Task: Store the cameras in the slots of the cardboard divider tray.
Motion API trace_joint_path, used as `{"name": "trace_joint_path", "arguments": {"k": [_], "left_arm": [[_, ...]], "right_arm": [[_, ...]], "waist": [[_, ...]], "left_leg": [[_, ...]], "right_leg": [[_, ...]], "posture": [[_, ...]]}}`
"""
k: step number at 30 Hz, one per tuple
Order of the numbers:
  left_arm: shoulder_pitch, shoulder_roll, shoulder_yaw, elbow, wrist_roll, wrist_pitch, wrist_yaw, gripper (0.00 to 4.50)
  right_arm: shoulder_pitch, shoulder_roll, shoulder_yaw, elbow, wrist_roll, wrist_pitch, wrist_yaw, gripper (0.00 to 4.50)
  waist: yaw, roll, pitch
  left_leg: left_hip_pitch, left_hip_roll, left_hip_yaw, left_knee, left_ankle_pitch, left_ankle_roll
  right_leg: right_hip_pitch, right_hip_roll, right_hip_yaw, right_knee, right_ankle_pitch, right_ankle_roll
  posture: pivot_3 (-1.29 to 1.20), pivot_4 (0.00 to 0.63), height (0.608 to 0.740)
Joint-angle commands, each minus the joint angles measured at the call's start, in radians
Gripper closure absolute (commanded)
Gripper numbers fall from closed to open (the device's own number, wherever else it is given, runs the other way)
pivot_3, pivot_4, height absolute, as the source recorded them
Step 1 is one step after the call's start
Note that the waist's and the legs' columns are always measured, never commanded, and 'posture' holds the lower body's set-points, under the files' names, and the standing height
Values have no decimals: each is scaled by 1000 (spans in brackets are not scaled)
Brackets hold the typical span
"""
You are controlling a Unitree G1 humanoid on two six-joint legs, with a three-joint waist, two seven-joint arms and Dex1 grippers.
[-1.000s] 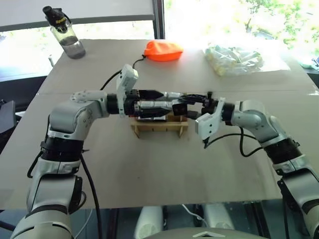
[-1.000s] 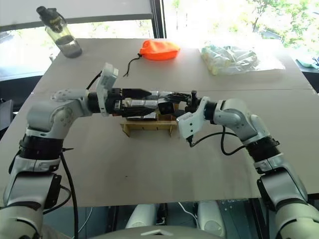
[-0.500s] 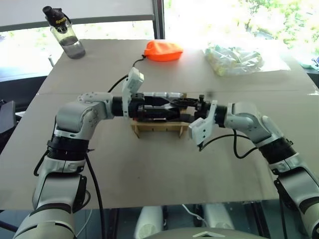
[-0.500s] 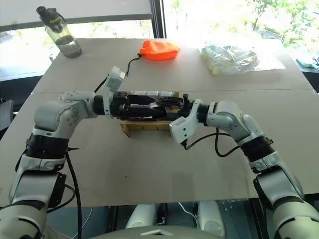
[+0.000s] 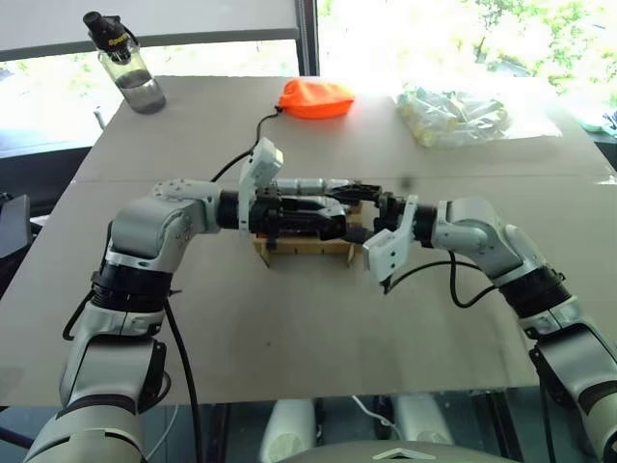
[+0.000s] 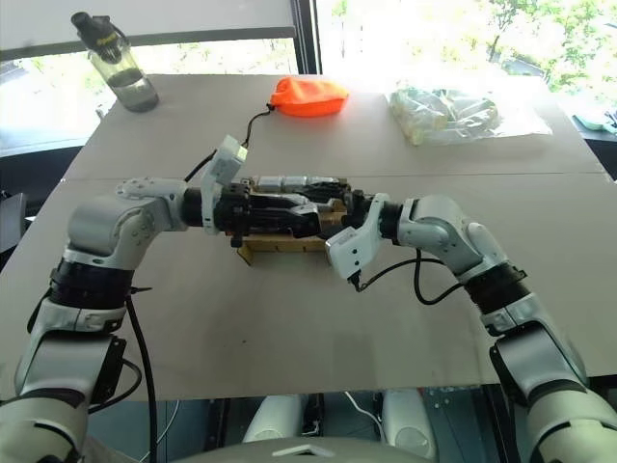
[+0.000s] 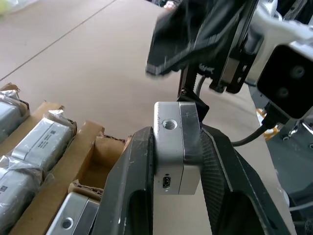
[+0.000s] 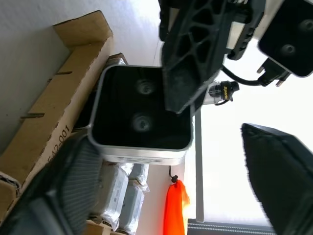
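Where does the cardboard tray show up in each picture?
Head views: cardboard divider tray sits mid-table, under both arms.
Left wrist view: its slots lie to the left of the gripped camera.
Right wrist view: its wall runs beside that camera.
Shared landmark: orange pouch, beyond the tray.

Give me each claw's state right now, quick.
Left claw: shut on a silver camera.
Right claw: open, fingers either side of that camera, not gripping.

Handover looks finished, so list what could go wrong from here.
1. The left hand pinches the camera by its lower part only; it may tilt or slip on the way down.
2. The open right hand flanks the camera closely and may knock it when it withdraws.
3. The empty slot looks tight; a crooked camera could catch the cardboard divider tray.
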Motion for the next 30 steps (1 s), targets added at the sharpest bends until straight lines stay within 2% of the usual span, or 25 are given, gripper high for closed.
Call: {"name": "trace_joint_path", "arguments": {"k": [1, 6, 11, 14, 20, 24, 30], "left_arm": [[-43, -12, 8, 59, 55, -141, -40, 3782], [-129, -65, 21, 234, 122, -334, -81, 3782], [-228, -123, 42, 433, 144, -525, -192, 3782], [-284, -160, 32, 549, 160, -611, -279, 3782], [-348, -184, -41, 741, 199, -780, -356, 3782], [-398, -199, -62, 886, 236, -889, -356, 3782], [-428, -227, -84, 993, 277, -999, -356, 3782]], "right_arm": [[8, -4, -44, -63, 96, 55, 18, 11], [126, -60, -89, -161, 302, 201, 122, 11], [337, -136, -173, -390, 627, 566, 242, 11], [485, -177, -277, -539, 880, 830, 238, 11], [716, -246, -470, -704, 1182, 1107, 220, 11], [804, -237, -570, -719, 1236, 1154, 184, 11], [902, -186, -637, -723, 1207, 1048, 245, 11]], "waist": [[1, 0, 0], [9, 0, 0], [15, -1, 0], [19, -1, 0], [26, -1, 0], [27, -3, 0], [28, -4, 0]], "left_leg": [[0, 0, 0, 0, 0, 0], [-1, -1, 1, 1, 0, 0], [-2, -1, 2, 1, 0, 0], [-2, -1, 3, 1, 0, 0], [-1, -1, 2, 2, 0, 1], [-1, -1, -1, 2, -1, 2], [-2, -2, -4, 2, -2, 4]], "right_leg": [[0, 0, 0, 0, 0, 0], [0, 0, -2, 0, 0, 0], [1, 0, -4, -1, 0, 0], [1, 0, -4, -1, 0, 0], [2, 0, -5, -1, 0, 0], [2, 1, -4, -1, 0, 0], [2, 1, -4, -2, 0, 0]], "posture": [[0, 150, 740], [0, 150, 740], [0, 150, 740], [0, 150, 740], [0, 150, 740], [0, 150, 740], [0, 150, 740]]}}
